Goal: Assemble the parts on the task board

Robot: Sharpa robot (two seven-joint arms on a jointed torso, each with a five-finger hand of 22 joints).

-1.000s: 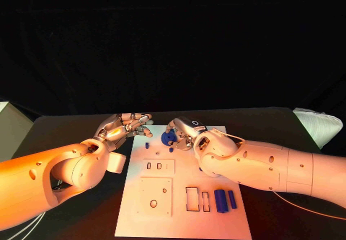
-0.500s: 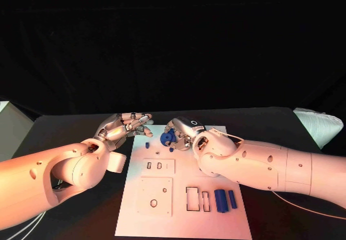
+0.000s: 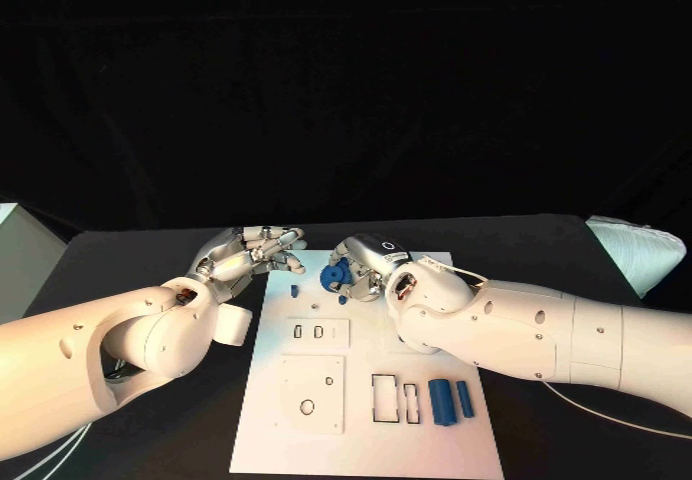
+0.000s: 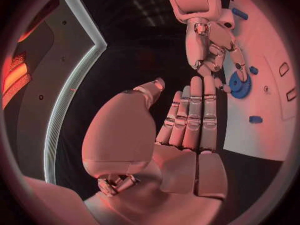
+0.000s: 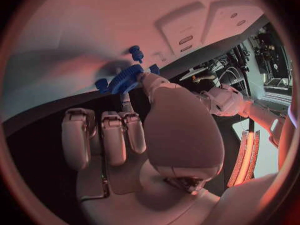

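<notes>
The white task board [image 3: 368, 400] lies flat in the middle of the black counter [image 3: 144, 262], its long side running away from the robot. At the board's far end, the right hand [image 3: 364, 268] pinches a blue toothed gear [image 3: 338, 277] between its thumb and a finger; in the right wrist view the gear [image 5: 127, 78] is held roughly flat at the fingertips, just above the board's surface, beside a small blue peg [image 5: 135, 51]. The left hand [image 3: 248, 252] hovers just off the board's far left corner, over the counter, with its fingers held straight and close together and nothing between them; the left wrist view shows its fingers [image 4: 190, 116] pointing toward the gear [image 4: 239, 84]. Another small blue peg [image 3: 294, 291] stands on the board close to the gear, on the side of the left hand. Nearer the robot, the board carries raised white square plates with slots and holes, and toward its near right corner two blue blocks [image 3: 450, 400] lie side by side next to rectangular cutouts.
</notes>
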